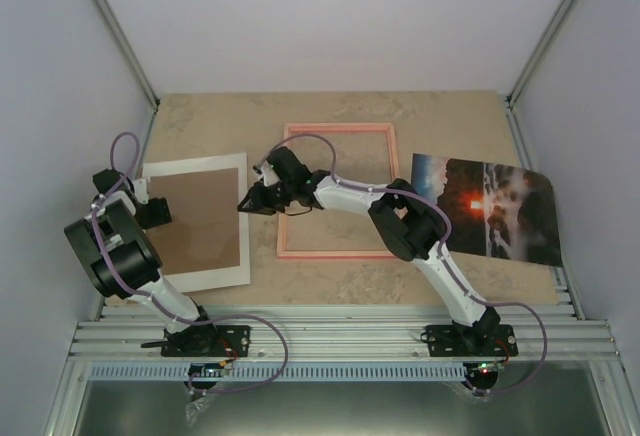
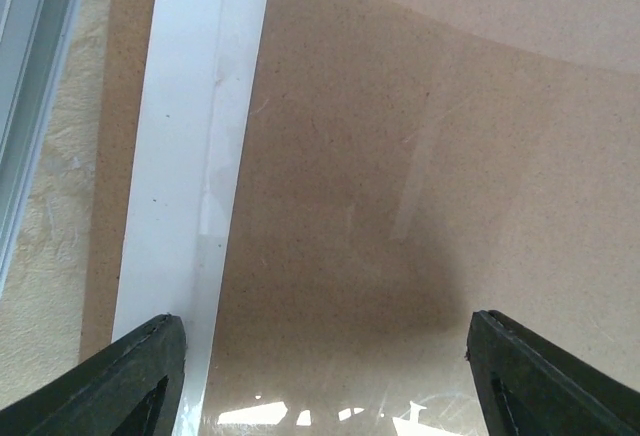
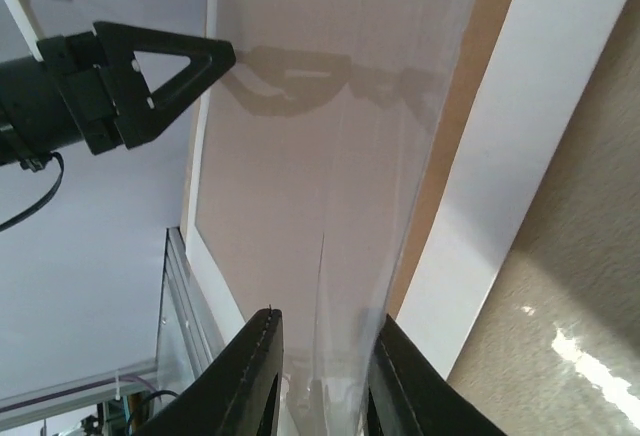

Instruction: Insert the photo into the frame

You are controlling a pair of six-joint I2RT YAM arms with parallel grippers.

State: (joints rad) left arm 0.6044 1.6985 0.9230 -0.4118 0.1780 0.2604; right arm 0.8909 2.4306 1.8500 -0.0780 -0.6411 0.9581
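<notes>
The photo (image 1: 487,208), a dark landscape with an orange sun, lies flat at the right of the table, far from both grippers. The thin pink frame (image 1: 340,129) lies empty at the centre. My right gripper (image 1: 247,203) reaches left across the frame to the right edge of a brown board (image 1: 200,221). In the right wrist view it (image 3: 322,376) is closing on the edge of a clear sheet (image 3: 340,156) that covers the board. My left gripper (image 1: 158,211) is open and empty over the board's left side (image 2: 320,376).
The brown board (image 2: 430,156) lies under a white border (image 2: 190,156) at the left of the tan table (image 3: 580,256). Metal rails run along the near edge (image 1: 330,336). Grey walls close in the left, right and back.
</notes>
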